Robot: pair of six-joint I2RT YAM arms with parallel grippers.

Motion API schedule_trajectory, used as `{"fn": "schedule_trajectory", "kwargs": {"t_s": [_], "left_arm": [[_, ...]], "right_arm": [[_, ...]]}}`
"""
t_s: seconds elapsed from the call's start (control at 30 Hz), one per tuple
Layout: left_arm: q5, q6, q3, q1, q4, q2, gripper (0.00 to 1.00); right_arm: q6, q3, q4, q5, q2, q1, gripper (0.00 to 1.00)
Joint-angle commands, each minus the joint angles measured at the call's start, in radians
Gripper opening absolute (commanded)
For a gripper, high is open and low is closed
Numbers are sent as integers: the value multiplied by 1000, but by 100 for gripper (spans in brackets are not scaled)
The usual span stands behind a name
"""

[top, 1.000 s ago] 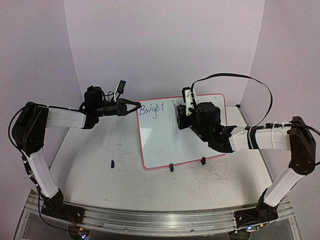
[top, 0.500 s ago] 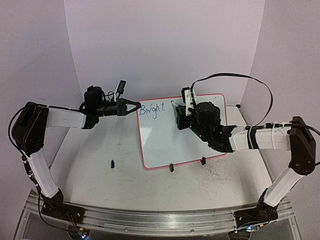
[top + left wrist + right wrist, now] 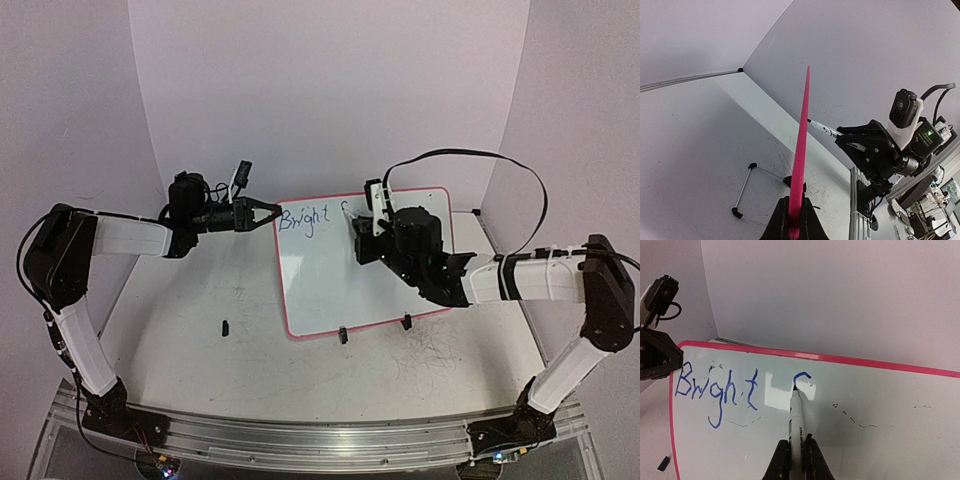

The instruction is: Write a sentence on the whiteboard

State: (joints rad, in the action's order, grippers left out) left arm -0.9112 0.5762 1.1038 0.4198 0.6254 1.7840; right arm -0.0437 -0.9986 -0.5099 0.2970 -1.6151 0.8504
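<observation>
Scuffed white tabletop (image 3: 200, 380): a small black piece (image 3: 225, 326) lies loose, left of the board. The flat white whiteboard with red-pink rim (image 3: 340, 290) sits mid-table, with two black clip feet (image 3: 342, 336) on its near edge. At its far-left rim the left gripper (image 3: 268, 213) is clamped tight on the edge. The right gripper (image 3: 795, 455) is closed on a white marker pen (image 3: 796, 422), dark tip touching the board. The blue handwritten sentence (image 3: 717, 390) runs along the far edge: "Bright" plus a hooked stroke at the tip.
</observation>
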Motion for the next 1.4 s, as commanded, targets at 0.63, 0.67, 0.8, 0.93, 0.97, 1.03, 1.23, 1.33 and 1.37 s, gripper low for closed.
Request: {"fn": "schedule_trajectory", "kwargs": {"t_s": [0.63,0.67,0.8,0.93,0.97,1.03,1.23,1.33,1.37], "left_arm": [[-19,-1,-1,31,-4,-3,0],[-19,-1,-1,31,-4,-3,0],[-19,-1,-1,33,-4,-2,0],[-19,-3,0,33,-4,-4,0],[-19,-3,-1,33,-5,-4,0],[-19,-4,-1,33,-4,-5,0],[-20,-3,2,33,-6,-1,0],[-20,-5,-1,33,-6,-1,0],[-21,-5,0,33,-6,-1,0]], "right_arm": [[-66,36,85,-13,50,69,0],[-68,28,77,-23,58,69,0],[-63,6,30,-20,99,60,0],[-43,4,-12,-27,99,38,0],[-35,-1,-13,-26,91,38,0],[-24,-9,-12,-22,80,36,0],[-14,-36,-14,-26,40,31,0],[-14,-40,-14,-21,25,30,0],[-15,-40,-14,-16,21,29,0]]}}
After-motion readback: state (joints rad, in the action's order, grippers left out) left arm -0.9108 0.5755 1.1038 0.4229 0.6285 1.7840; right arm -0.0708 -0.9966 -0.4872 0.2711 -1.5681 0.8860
